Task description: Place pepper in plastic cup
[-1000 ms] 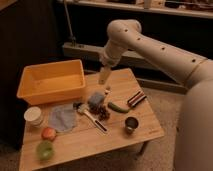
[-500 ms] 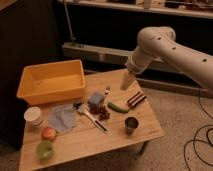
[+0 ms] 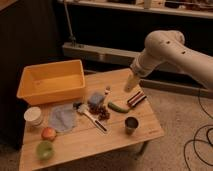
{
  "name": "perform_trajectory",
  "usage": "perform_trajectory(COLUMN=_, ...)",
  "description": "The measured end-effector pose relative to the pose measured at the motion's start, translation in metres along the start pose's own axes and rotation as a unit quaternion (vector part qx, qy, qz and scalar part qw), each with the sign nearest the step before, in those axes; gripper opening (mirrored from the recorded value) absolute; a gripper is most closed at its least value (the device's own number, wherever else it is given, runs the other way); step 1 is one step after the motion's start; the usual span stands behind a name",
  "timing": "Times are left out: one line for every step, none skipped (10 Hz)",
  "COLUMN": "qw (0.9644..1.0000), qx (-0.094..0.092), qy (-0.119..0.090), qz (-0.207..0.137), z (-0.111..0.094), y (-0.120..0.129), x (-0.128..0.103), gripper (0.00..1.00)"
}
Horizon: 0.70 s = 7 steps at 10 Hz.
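Note:
The green pepper [image 3: 118, 107] lies on the wooden table [image 3: 75, 145], right of centre, next to a dark red packet. The light-green plastic cup [image 3: 44, 150] stands at the table's front left corner. My gripper [image 3: 130, 83] hangs from the white arm above the table's back right part, high up, apart from the pepper. It holds nothing that I can see.
A yellow bin [image 3: 51, 80] sits at the back left. A white cup [image 3: 33, 116], a round red-orange fruit [image 3: 48, 133], a blue cloth [image 3: 62, 117], a blue sponge [image 3: 96, 99], a utensil [image 3: 95, 121], a dark red packet [image 3: 135, 99] and a dark metal cup [image 3: 131, 123] lie about. Cables trail on the floor at right.
The arm has swung from over the table's middle toward the right and slightly to the front, and the gripper now hangs above the back right part of the table.

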Motion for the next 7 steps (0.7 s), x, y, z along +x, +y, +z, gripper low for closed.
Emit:
perform_trajectory(qw=1.0, qx=0.002, qy=-0.003, qz=0.003, z=0.005, y=-0.001, x=-0.015, gripper=0.8)
perform_trajectory(qw=1.0, qx=0.003, qy=-0.007, qz=0.004, z=0.006, y=-0.001, x=-0.019, gripper=0.8)
perform_trajectory(qw=1.0, qx=0.004, qy=-0.007, qz=0.006, z=0.006, y=-0.002, x=-0.017, gripper=0.8)
perform_trajectory(qw=0.9999, qx=0.004, qy=-0.008, qz=0.009, z=0.007, y=-0.003, x=-0.016, gripper=0.8)
perform_trajectory(qw=0.9999, qx=0.005, qy=-0.008, qz=0.01, z=0.009, y=-0.003, x=-0.02, gripper=0.8)
perform_trajectory(qw=0.9999, qx=0.006, qy=-0.008, qz=0.009, z=0.012, y=-0.003, x=-0.024, gripper=0.8)
perform_trajectory(qw=0.9999, qx=0.008, qy=-0.006, qz=0.011, z=0.015, y=-0.003, x=-0.024, gripper=0.8)
